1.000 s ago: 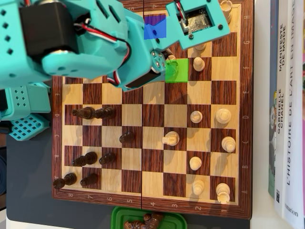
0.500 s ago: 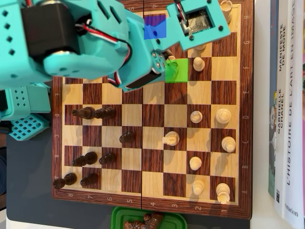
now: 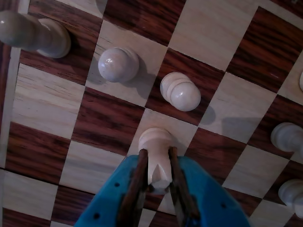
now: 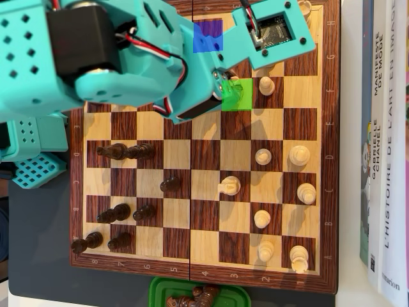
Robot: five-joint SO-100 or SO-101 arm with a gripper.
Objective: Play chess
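One cream-white chess piece [image 3: 157, 156] sits pinched in the claw [image 3: 157, 182]. Books [image 4: 385, 147] by the chessboard [image 4: 192, 268] read "L'HISTOIRE DE L'ART EN IMAGES".

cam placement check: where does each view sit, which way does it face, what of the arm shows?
Wrist view: rides just behind the gripper, looks down along its blue jaws at the brown-and-cream wooden chessboard; the jaws clamp a cream wooden chess piece.
Overhead view: fixed above, faces straight down on the whole board, the green tray and the upright books; the turquoise arm fills the top left.
Shared: the board and the cream pawn near the gripper.
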